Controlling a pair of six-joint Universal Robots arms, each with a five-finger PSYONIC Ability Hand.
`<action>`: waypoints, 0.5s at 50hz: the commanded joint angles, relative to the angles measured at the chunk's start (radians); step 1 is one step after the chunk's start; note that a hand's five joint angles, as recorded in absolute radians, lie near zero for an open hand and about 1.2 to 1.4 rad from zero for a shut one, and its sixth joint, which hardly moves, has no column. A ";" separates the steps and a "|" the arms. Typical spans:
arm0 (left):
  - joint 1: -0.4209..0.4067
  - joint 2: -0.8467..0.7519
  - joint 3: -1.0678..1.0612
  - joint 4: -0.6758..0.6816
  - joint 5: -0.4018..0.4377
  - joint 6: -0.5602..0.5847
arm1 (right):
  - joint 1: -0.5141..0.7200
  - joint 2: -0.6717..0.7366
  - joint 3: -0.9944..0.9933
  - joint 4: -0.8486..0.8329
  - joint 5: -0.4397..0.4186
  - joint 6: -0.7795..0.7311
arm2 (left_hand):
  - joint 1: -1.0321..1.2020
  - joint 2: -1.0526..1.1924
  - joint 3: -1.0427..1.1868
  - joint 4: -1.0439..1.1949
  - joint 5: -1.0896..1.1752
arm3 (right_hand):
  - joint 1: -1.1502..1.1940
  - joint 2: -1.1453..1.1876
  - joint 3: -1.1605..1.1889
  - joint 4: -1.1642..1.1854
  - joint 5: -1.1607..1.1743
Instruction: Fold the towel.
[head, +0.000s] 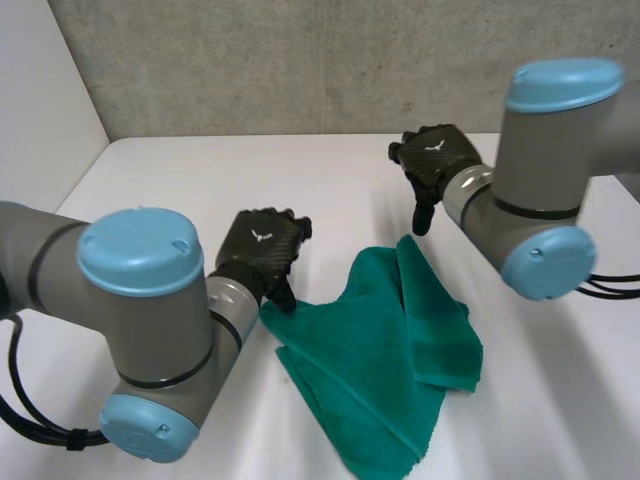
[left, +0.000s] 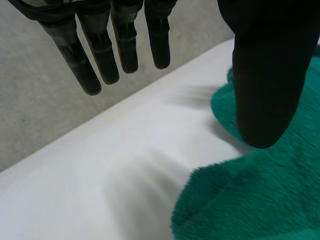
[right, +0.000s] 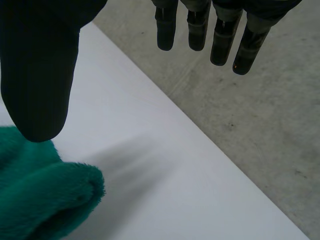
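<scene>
1. Towel is found rumpled on the white table between the hands.
2. Left hand is held at its left corner and right hand just beyond its far corner; fingers are straight and apart, nothing pinched.
3. Corner grasp is judged pending; both corners must be pinched next.

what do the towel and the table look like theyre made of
Towel: soft terry or plush cloth, teal green, judging by the fuzzy nap along its edges.
Table: smooth white top, matte, likely laminate or painted board; soft shadows, no grain.
</scene>
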 joint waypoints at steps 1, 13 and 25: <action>0.074 0.067 -0.017 -0.003 -0.002 0.000 | -0.001 -0.314 0.376 0.003 -0.006 0.057 | -0.040 -0.036 -0.039 -0.023 -0.020 | 0.043 0.022 0.035 0.015 0.008; 0.144 0.085 -0.041 -0.008 -0.002 0.000 | 0.010 -0.492 0.853 -0.088 -0.137 0.261 | -0.043 -0.039 -0.042 -0.026 -0.023 | 0.105 0.084 0.096 0.076 0.070; 0.170 0.085 -0.066 -0.017 -0.001 -0.069 | 0.011 -0.422 1.019 -0.303 -0.134 0.286 | -0.069 -0.065 -0.068 -0.053 -0.049 | 0.316 0.295 0.307 0.288 0.281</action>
